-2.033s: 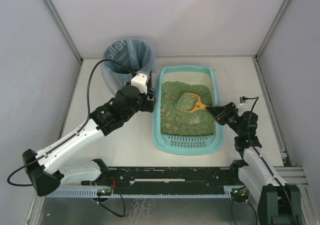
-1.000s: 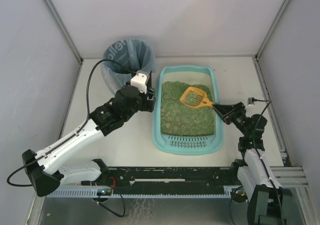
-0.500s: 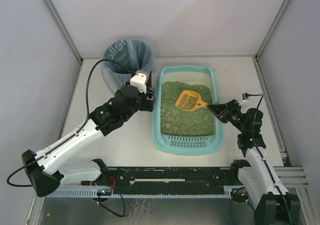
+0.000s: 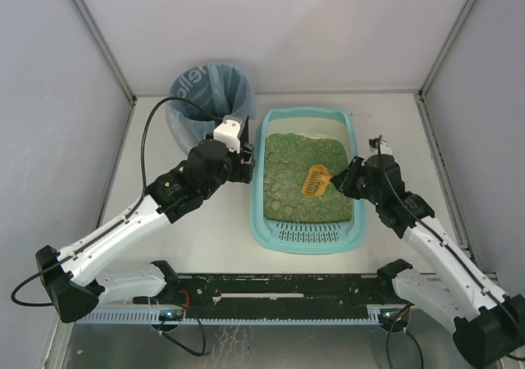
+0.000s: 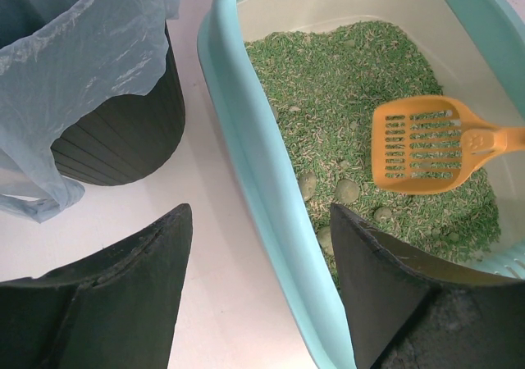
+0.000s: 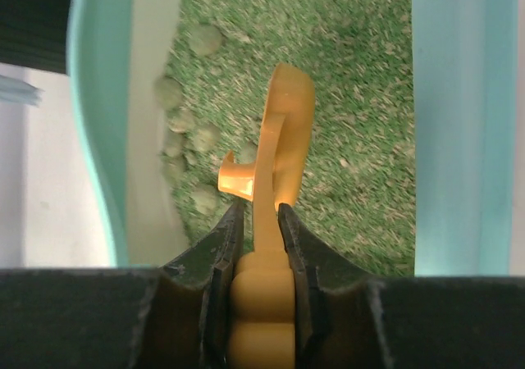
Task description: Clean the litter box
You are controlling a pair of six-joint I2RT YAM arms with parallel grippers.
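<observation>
2 hands: right hand (image 6: 261, 217) pinches scoop (image 5: 422, 143) over litter box (image 5: 258, 164); left hand (image 5: 260, 221) spread, seemingly beside bin (image 5: 123, 131).

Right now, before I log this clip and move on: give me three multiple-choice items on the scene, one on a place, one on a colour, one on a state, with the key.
1. Where does the round black bin lined with a blue bag stand?
A. inside the tray
B. just outside the far left corner of the light-teal plastic litter box
C. by the right arm's base

2. What colour is the granular litter?
A. white
B. brown
C. green

3. What is the right gripper doing?
A. open over the bin
B. shut on the handle of the orange slotted plastic scoop
C. open on the table

Key:
1 B, the top view shows the bin beside that corner.
2 C, both wrist views show green grains.
3 B, the right wrist view shows both fingers clamped on the handle.
</observation>
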